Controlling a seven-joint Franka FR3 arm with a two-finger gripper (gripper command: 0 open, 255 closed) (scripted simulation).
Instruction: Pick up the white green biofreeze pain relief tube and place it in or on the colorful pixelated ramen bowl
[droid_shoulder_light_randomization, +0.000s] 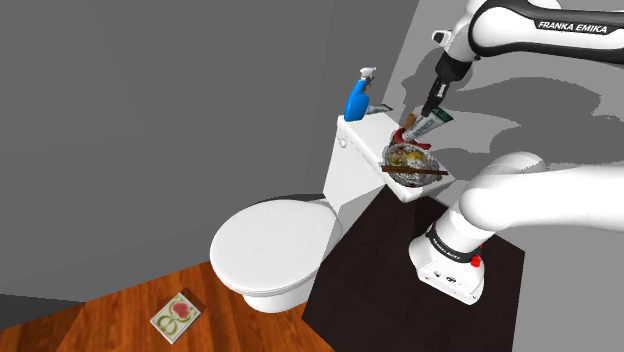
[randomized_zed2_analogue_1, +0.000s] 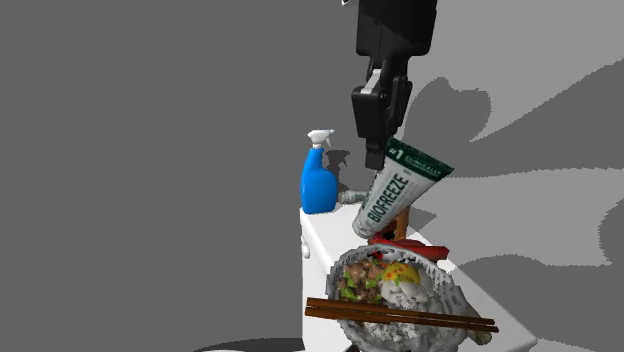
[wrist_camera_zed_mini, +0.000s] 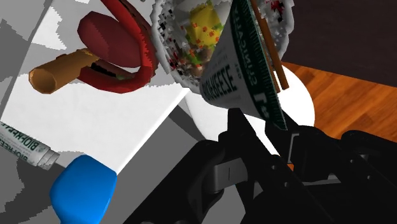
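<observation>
My black gripper is shut on the flat end of a white and green Biofreeze tube. The tube hangs tilted, cap end down, just above the far rim of the colorful pixelated ramen bowl. In the shoulder view the gripper and tube are above the bowl on the toilet tank's lid. In the wrist view the tube runs out from between the fingers toward the bowl. Brown chopsticks lie across the bowl.
A blue spray bottle stands on the white tank. A red object with a brown handle lies beside the bowl. A second Biofreeze tube lies on the lid near the bottle. The white toilet stands below, with a small packet on the wooden floor.
</observation>
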